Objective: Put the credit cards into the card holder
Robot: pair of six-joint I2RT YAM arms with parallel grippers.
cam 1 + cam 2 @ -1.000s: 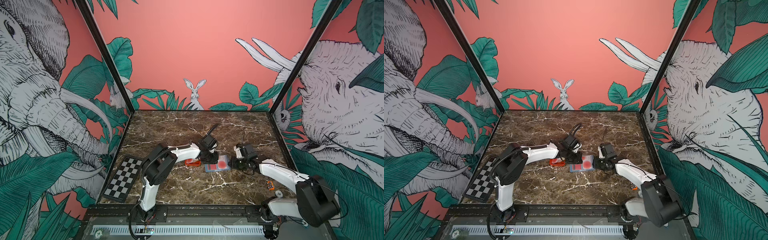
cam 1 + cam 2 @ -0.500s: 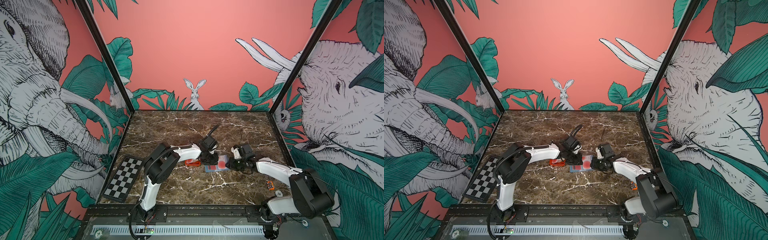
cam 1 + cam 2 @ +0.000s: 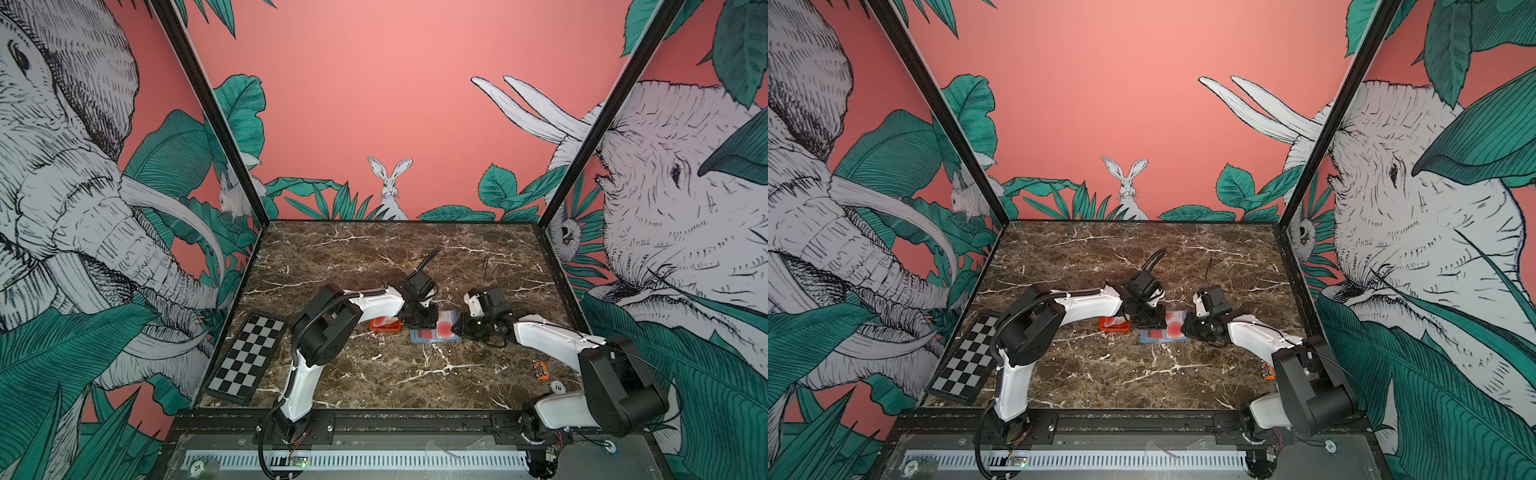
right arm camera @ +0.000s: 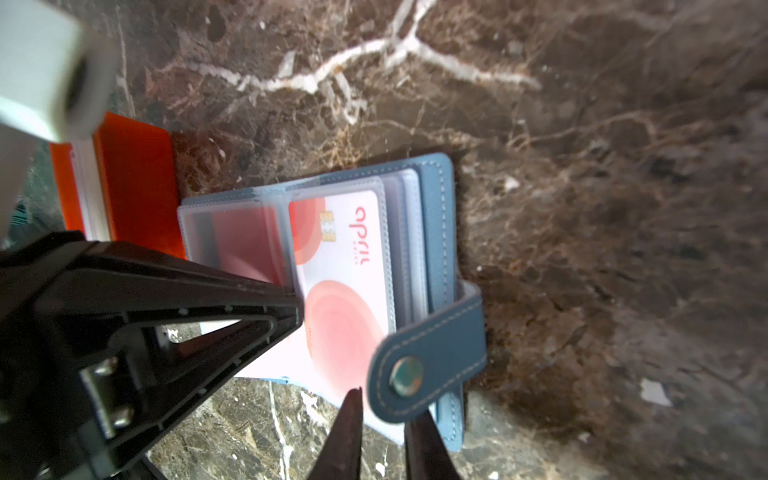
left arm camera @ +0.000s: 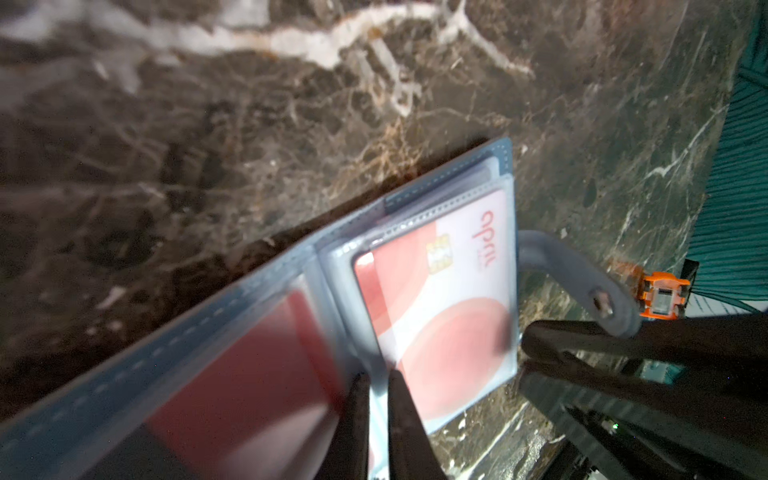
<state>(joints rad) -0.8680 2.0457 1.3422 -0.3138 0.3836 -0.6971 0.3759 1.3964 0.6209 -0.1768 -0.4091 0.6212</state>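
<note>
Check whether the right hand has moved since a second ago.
Yes. In both top views the right hand has crept left, toward the orange tray, and now sits at the right edge of the card holder.

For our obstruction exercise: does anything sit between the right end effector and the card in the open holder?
Yes: the snap tab of the card holder curls over the near end of the card, just ahead of the right end effector. Nothing else visible intervenes.

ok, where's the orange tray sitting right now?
In both top views the orange tray sits near the middle of the marble table, just left of the open card holder.
</note>
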